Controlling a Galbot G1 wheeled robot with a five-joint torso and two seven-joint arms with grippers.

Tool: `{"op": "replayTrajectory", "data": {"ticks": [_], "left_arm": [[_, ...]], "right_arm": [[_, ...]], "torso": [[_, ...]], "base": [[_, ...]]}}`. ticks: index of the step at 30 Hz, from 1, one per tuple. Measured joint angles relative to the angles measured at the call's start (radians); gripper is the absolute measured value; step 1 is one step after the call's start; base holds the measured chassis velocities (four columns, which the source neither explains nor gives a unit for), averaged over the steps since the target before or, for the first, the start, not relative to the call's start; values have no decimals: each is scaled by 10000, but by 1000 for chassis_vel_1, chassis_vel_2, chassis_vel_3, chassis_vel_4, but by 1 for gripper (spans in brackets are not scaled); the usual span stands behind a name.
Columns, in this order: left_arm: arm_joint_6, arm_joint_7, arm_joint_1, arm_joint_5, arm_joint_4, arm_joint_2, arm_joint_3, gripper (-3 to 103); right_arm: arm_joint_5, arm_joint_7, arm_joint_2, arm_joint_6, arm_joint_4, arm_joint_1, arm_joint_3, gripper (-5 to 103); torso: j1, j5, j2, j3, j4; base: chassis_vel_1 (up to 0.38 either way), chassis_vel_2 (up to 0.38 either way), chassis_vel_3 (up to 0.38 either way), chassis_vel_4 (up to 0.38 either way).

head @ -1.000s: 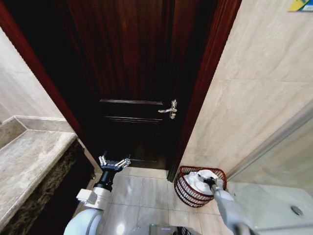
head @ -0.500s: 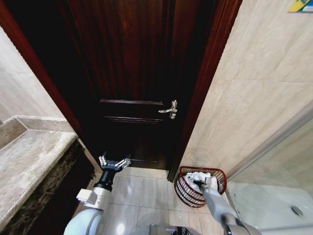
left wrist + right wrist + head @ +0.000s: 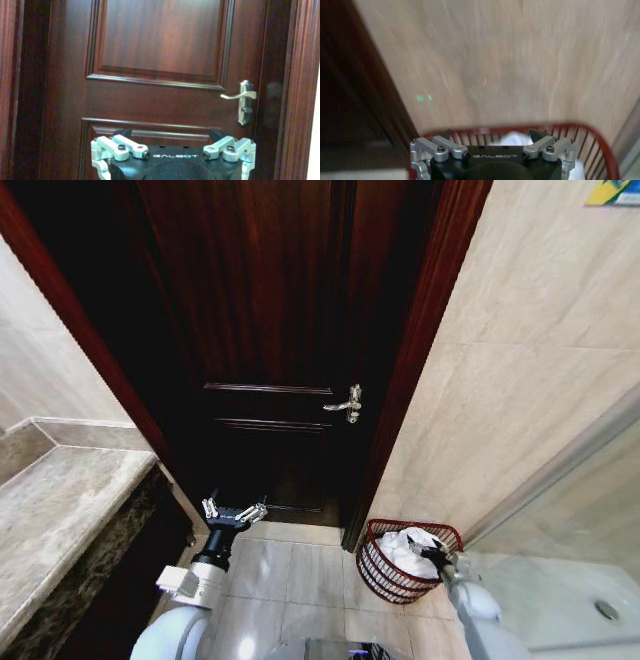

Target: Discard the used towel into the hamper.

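Note:
The hamper [image 3: 373,566], a dark red wire basket, stands on the floor tiles in the corner between the door frame and the beige wall. A crumpled white towel [image 3: 404,546] lies inside it. My right gripper [image 3: 437,556] hovers at the hamper's right rim, open, with nothing between its fingers. The right wrist view looks past the open right gripper [image 3: 491,133] at the hamper's red rim [image 3: 470,129] and a patch of the towel [image 3: 512,138] below. My left gripper [image 3: 234,511] is held out open toward the door, low on the left, and is idle.
A dark wooden door with a metal lever handle [image 3: 347,402] fills the middle. It is the same handle [image 3: 242,96] that the left gripper [image 3: 169,133] faces. A marble counter [image 3: 60,510] runs along the left. Beige wall tiles [image 3: 520,380] and a shower edge [image 3: 560,580] close the right.
My right arm swung left across the hamper, then drew back toward its right rim. The towel stays in the hamper and the left arm has not moved.

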Motion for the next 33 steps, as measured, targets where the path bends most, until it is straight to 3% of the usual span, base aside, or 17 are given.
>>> {"op": "replayTrajectory", "data": {"ticks": [7, 20, 24, 33], "left_arm": [[0, -1, 0, 0, 0, 1, -1, 99], [0, -1, 0, -1, 0, 0, -2, 99], [0, -1, 0, 0, 0, 0, -2, 99], [0, -1, 0, 0, 0, 0, -1, 99]], "right_arm": [[-231, 376, 1114, 585, 3651, -2116, 600, 100], [-726, 265, 2489, 1644, 7878, -4305, 860, 100], [-676, 1136, 2651, 1694, 9124, -4385, 550, 100], [-1058, 1065, 2712, 1585, 9884, -4435, 518, 100]], "torso": [[2, -3, 3, 2, 2], [3, -3, 5, 4, 2], [4, -5, 6, 4, 4], [5, -1, 6, 5, 3]], "base": [[0, 0, 0, 0], [0, 0, 0, 0], [0, 0, 0, 0], [0, 0, 0, 0]]}}
